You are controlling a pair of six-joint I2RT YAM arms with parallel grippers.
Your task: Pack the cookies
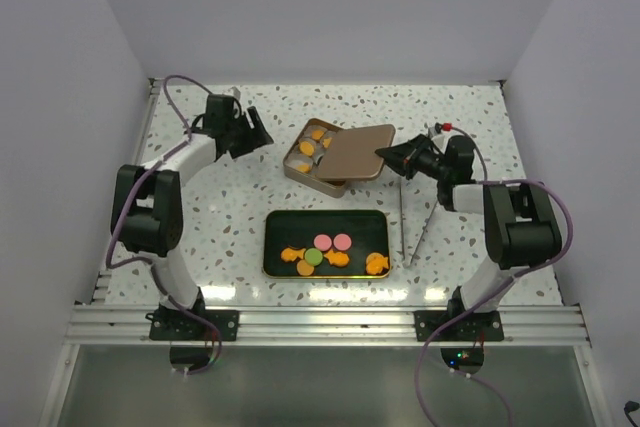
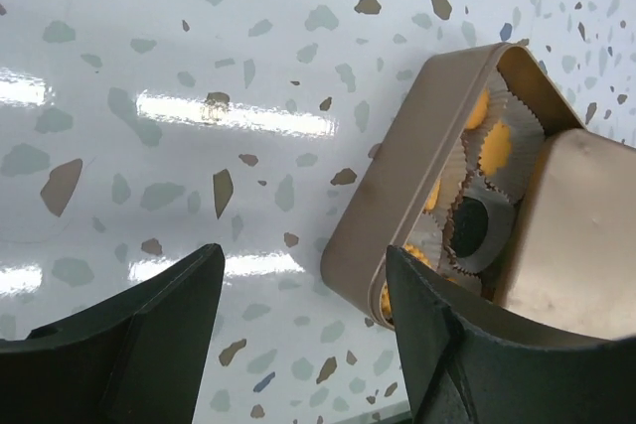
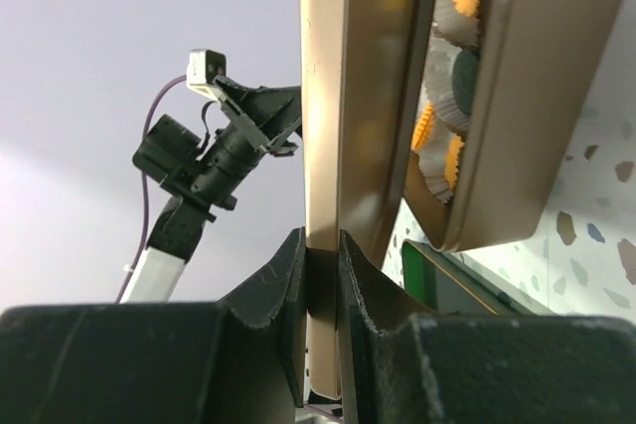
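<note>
A tan tin [image 1: 305, 169] stands at the table's middle back, with cookies in white paper cups inside [image 2: 494, 149]. Its tan lid [image 1: 357, 151] lies tilted over the tin's right part. My right gripper [image 1: 392, 157] is shut on the lid's right edge [image 3: 323, 275]. My left gripper [image 1: 262, 135] is open and empty, just left of the tin, with a gap of bare table between them. A black tray [image 1: 275, 247] in front holds several loose cookies: orange ones [image 1: 377, 264], pink rounds [image 1: 333, 242] and a green round [image 1: 313, 257].
Two thin metal sticks [image 1: 402, 222] lie on the table right of the black tray, under my right arm. White walls close in the table on the left, back and right.
</note>
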